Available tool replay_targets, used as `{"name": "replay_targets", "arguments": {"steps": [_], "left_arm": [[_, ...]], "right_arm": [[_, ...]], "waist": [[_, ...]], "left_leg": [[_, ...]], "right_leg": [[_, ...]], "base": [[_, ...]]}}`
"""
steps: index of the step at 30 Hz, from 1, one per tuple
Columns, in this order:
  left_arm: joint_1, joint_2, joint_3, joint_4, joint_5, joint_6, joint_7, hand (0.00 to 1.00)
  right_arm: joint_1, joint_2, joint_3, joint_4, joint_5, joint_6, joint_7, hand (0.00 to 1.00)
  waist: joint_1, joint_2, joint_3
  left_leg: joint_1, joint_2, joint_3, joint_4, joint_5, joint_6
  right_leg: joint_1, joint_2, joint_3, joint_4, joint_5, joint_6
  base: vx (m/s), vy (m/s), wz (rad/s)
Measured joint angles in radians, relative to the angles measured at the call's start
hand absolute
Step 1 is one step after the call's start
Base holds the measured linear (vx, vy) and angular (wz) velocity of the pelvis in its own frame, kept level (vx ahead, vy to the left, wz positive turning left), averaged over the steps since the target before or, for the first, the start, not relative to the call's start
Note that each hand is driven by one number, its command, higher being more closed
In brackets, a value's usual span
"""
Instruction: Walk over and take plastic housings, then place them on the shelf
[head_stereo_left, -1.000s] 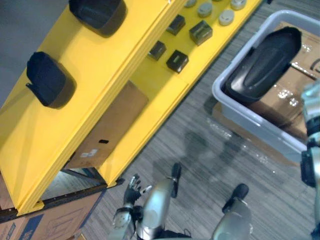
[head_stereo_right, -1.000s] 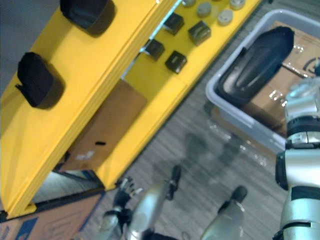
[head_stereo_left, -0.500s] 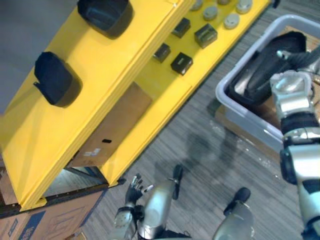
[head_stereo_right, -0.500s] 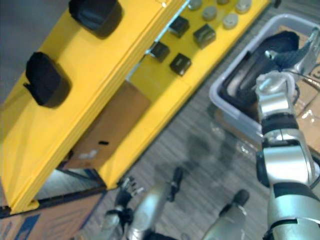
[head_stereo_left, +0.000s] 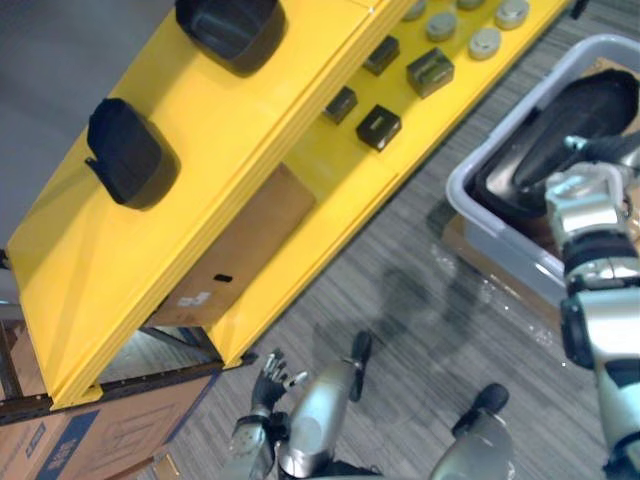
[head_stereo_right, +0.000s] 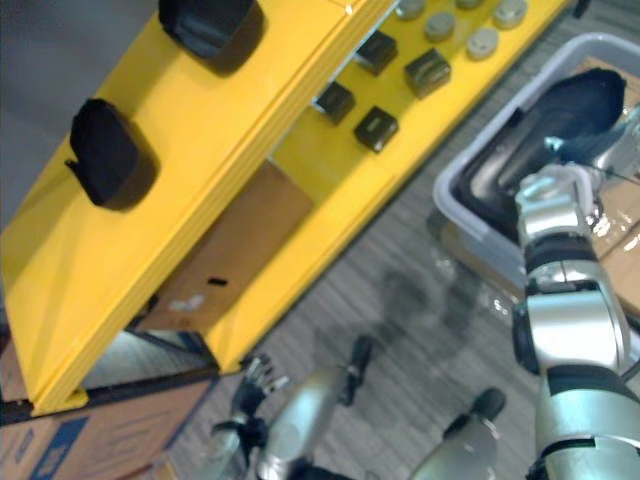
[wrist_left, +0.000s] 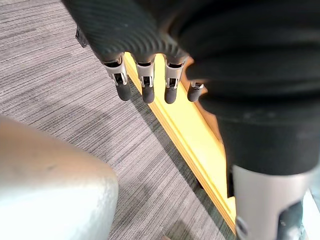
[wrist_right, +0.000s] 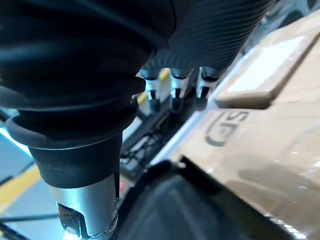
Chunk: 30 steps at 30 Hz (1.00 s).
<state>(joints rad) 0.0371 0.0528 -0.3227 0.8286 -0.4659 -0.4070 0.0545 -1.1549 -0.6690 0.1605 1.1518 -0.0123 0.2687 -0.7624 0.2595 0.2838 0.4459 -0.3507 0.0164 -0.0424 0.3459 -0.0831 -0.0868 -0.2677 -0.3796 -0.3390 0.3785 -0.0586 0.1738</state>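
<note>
Lying lengthwise in the open grey plastic bin (head_stereo_left: 500, 235), the long black plastic housing (head_stereo_left: 570, 135) is not yet grasped. The right robot hand (wrist_right: 173, 95) hangs just above it, fingers apart and empty, apparently poised to take it. Two smaller black housings (head_stereo_left: 125, 150) sit atop the yellow tiered shelf (head_stereo_left: 230, 150), probably the destination. The left robot hand (head_stereo_left: 270, 375) hangs low, fingers loose, unneeded.

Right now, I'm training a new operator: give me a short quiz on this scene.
1. True or false: two black housings lie on the yellow shelf's top level.
2. Which robot hand reaches over the grey bin: A left, B right?
3. What lies in the bin?
Key: 1 true. 2 B, the right robot hand. 3 a large black housing.
</note>
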Motion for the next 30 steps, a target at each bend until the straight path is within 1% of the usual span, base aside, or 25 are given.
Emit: {"name": "replay_targets", "arguments": {"steps": [4,5,7,9,11,14,18,19,21,23,25,30], "left_arm": [[0.000,0.000,-0.001,0.000,-0.002,0.001,0.001,0.00],[0.000,0.000,-0.001,0.001,-0.005,0.001,0.001,0.00],[-0.003,0.000,-0.002,0.004,-0.008,0.000,0.001,0.00],[-0.010,0.000,-0.003,0.014,-0.008,0.000,0.001,0.00],[-0.012,0.000,-0.004,0.016,-0.008,0.000,0.002,0.00],[-0.018,-0.001,-0.007,0.018,-0.009,0.001,0.003,0.00],[-0.019,-0.001,-0.008,0.018,-0.009,0.001,0.005,0.00],[-0.019,-0.001,-0.009,0.018,-0.009,0.001,0.005,0.00],[-0.020,-0.001,-0.010,0.018,-0.009,0.001,0.008,0.00],[-0.025,-0.001,-0.015,0.019,-0.020,0.004,0.010,0.00],[-0.028,-0.001,-0.016,0.021,-0.039,0.009,0.011,0.00],[-0.029,-0.001,-0.024,0.023,-0.039,0.010,0.012,0.00]], "right_arm": [[0.003,0.000,0.000,0.011,0.001,0.027,0.002,0.00],[0.005,0.000,0.000,0.018,0.001,0.040,0.003,0.00],[0.011,0.000,-0.002,0.038,0.002,0.046,0.005,0.00],[0.023,0.000,-0.003,0.043,0.009,0.062,0.022,0.00],[0.033,0.000,-0.004,0.043,0.009,0.071,0.024,0.00],[0.037,-0.003,-0.005,0.050,0.010,0.104,0.045,0.00],[0.037,-0.004,-0.011,0.055,0.011,0.124,0.065,0.00],[0.037,-0.004,-0.011,0.055,0.011,0.134,0.074,1.00],[0.038,-0.006,-0.010,0.055,0.006,0.151,0.093,1.00],[0.040,-0.026,-0.003,0.055,-0.049,0.182,0.114,1.00],[0.041,-0.051,0.000,0.055,-0.098,0.196,0.137,1.00],[0.041,-0.078,0.002,0.056,-0.180,0.221,0.181,1.00]], "waist": [[0.001,0.000,0.000],[0.001,0.000,0.000],[0.001,0.000,0.000],[0.001,0.000,0.000],[0.001,0.002,-0.001],[0.004,0.002,-0.002],[0.006,0.003,-0.002],[0.006,0.003,-0.002],[0.008,0.003,-0.002],[0.014,0.003,-0.002],[0.019,0.003,-0.002],[0.024,0.008,-0.006]], "left_leg": [[0.000,0.000,-0.002,0.001,0.000,0.000],[0.000,0.000,-0.001,0.001,0.000,0.000],[0.000,0.000,-0.001,0.001,0.000,0.000],[-0.002,0.001,-0.001,0.001,-0.001,0.000],[-0.016,0.002,-0.001,0.007,-0.001,-0.001],[-0.032,0.002,-0.001,0.015,-0.001,-0.001],[-0.034,0.002,-0.002,0.016,-0.001,-0.001],[-0.034,0.002,-0.002,0.016,-0.001,-0.001],[-0.035,0.002,-0.002,0.016,-0.002,-0.001],[-0.036,0.003,-0.003,0.018,-0.003,-0.002],[-0.040,0.004,-0.003,0.019,-0.004,-0.003],[-0.042,0.008,-0.004,0.019,-0.004,-0.004]], "right_leg": [[0.003,-0.001,-0.004,0.000,-0.002,0.001],[0.003,-0.001,-0.004,-0.001,-0.002,0.001],[0.002,-0.001,-0.004,-0.001,-0.002,0.001],[0.001,-0.001,-0.004,-0.001,-0.003,0.001],[-0.009,-0.001,-0.003,0.001,-0.003,0.001],[-0.028,-0.002,-0.002,0.011,-0.003,0.001],[-0.030,-0.003,-0.002,0.014,-0.006,0.001],[-0.031,-0.003,-0.002,0.015,-0.008,0.001],[-0.032,-0.003,-0.002,0.017,-0.009,0.001],[-0.036,-0.004,-0.002,0.019,-0.015,-0.001],[-0.045,-0.004,-0.001,0.030,-0.021,-0.002],[-0.047,-0.004,-0.002,0.039,-0.025,-0.004]], "base": [[0.00,0.007,0.02],[0.00,0.000,0.00],[0.00,0.000,0.00],[0.00,0.000,0.00],[0.00,0.000,0.00],[0.00,0.000,0.00],[0.00,0.000,0.00],[0.00,0.000,0.00],[0.00,0.000,0.00],[0.00,0.000,0.00],[0.00,0.000,0.00],[0.00,0.000,0.00]]}}
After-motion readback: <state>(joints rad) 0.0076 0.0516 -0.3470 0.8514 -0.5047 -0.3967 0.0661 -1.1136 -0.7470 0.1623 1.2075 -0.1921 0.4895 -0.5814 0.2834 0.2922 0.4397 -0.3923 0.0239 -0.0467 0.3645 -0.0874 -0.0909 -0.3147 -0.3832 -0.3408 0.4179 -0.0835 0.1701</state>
